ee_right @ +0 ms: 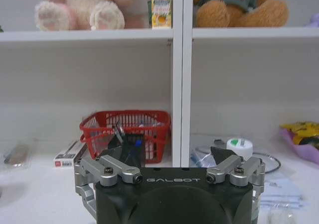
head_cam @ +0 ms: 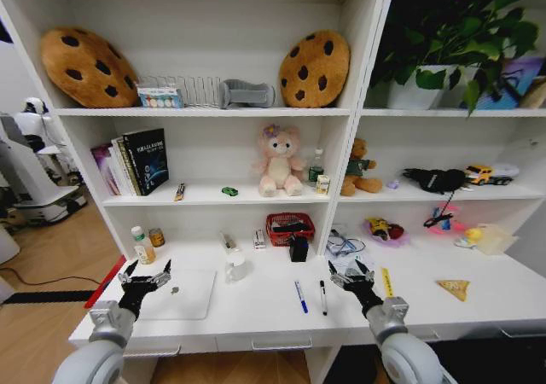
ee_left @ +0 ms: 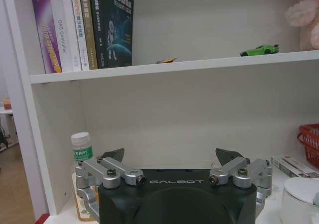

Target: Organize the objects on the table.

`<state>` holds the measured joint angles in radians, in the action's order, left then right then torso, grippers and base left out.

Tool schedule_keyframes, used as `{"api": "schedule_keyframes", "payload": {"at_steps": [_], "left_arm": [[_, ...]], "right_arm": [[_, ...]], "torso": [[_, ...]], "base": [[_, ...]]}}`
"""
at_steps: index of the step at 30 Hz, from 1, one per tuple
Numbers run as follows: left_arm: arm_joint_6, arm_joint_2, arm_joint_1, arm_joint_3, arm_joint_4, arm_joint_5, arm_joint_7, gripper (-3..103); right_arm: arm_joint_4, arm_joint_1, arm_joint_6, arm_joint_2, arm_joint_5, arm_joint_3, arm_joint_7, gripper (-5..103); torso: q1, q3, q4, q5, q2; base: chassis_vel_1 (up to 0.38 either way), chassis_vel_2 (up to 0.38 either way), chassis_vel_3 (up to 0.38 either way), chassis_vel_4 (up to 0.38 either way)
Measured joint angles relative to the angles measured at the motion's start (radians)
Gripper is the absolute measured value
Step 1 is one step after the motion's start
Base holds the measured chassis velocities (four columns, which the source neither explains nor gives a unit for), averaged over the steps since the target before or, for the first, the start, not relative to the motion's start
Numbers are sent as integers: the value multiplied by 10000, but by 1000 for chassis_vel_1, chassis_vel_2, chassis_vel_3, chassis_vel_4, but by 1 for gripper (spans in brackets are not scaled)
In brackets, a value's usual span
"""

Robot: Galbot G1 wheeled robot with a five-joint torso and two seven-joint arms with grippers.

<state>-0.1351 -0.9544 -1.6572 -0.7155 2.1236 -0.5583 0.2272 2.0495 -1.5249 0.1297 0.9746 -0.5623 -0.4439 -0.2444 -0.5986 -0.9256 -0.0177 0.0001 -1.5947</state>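
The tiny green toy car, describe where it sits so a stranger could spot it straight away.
Start at the white shelving above the long white desk. On the shelf that holds the row of upright books and the pink plush toy, the tiny green toy car sits between them. It is the only green car there.

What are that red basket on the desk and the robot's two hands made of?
The small red mesh basket looks like glossy moulded plastic, going by its even lattice. Both open hands, left hand and right hand, seem to be matte black housings with bare silvery metal links and screws.
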Motion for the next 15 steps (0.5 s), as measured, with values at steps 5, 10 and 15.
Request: {"api": "schedule_keyframes", "payload": {"at_steps": [5, 10, 15], "left_arm": [[-14, 137, 37, 59, -106, -10, -13, 100], [-19, 137, -41, 84, -155, 19, -27, 100], [-20, 130, -80, 95, -177, 44, -42, 100]], "right_arm": [[-496, 502, 184, 26, 88, 713, 12, 100], [-1077, 1392, 167, -162, 49, 1618, 93, 100], [-1519, 2080, 574, -211, -452, 2403, 129, 100]], "torso": [[0, 0, 2, -1, -1], [0, 0, 3, -1, 0], [0, 0, 1, -2, 0]], "base": [[0, 0, 0, 0], [0, 0, 0, 0], [0, 0, 0, 0]]}}
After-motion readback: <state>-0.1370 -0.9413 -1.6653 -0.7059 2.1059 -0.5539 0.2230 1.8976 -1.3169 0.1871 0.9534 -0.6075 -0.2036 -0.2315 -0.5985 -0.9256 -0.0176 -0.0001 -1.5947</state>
